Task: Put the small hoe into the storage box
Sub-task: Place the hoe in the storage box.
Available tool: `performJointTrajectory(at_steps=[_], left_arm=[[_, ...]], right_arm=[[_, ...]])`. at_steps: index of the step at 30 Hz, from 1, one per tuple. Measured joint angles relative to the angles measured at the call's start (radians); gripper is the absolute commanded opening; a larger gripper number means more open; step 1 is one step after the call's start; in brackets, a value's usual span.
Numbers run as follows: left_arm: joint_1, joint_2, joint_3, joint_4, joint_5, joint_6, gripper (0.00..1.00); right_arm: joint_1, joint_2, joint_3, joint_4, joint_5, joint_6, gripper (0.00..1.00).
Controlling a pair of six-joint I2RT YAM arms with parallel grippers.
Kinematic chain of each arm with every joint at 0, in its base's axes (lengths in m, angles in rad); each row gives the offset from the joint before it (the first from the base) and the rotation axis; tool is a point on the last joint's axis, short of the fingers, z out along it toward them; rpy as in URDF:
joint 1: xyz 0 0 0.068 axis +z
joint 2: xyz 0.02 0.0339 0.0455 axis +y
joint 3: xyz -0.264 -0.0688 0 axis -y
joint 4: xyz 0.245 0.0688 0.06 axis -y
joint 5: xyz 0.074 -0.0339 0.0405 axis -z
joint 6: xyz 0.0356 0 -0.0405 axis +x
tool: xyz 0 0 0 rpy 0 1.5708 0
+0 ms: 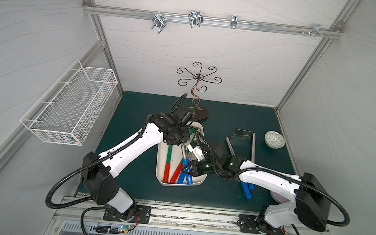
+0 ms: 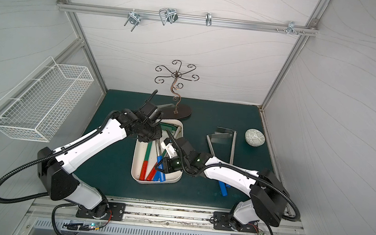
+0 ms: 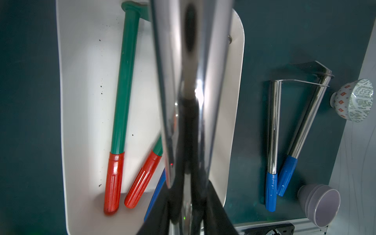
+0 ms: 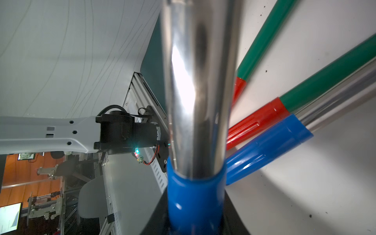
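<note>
Although shut from both sides, expect only modest friction from the left fingers, pinched on the bare chrome shaft of the small hoe. Read the right fingers as pressed against the blue grip of the same tool. Locate the left gripper over the far end of the storage box and the right gripper just inside its near right wall. Find the hoe slanted above the box floor, grip end toward the near wall, crossing over two green-shafted hoes and a second blue-gripped hoe lying inside. Blade end visible past the left gripper, beyond the box's far wall; contact with the tools below not determinable.

Probable faults:
- Unequal travel of two arms on one rigid shaft: twisting, then slipping on smooth chrome.
- Release while raised: bouncing off the handles below, rolling against the rim.
- Blade catching the far wall: hoe propped, not flat.
- Low right gripper nudging the box toward the spare hoes on the mat.
</note>
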Motion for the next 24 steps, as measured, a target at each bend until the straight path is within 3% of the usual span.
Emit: performJointTrajectory(at_steps=[6, 8, 16, 24], left_arm=[[0.002, -0.085, -0.134, 0.135, 0.000, -0.008, 0.31], [0.011, -0.134, -0.204, 0.202, 0.001, -0.005, 0.35], [0.066, -0.229, -0.355, 0.410, 0.037, 0.017, 0.38], [0.079, -0.253, -0.380, 0.491, 0.055, 0.053, 0.29]], right_arm=[[-0.003, -0.004, -0.003, -0.011, -0.014, -0.001, 0.00], [-0.009, -0.018, -0.012, -0.011, -0.039, -0.005, 0.00], [-0.037, -0.062, -0.028, 0.004, -0.147, -0.008, 0.00], [-0.065, -0.066, -0.056, 0.055, -0.207, 0.016, 0.00]])
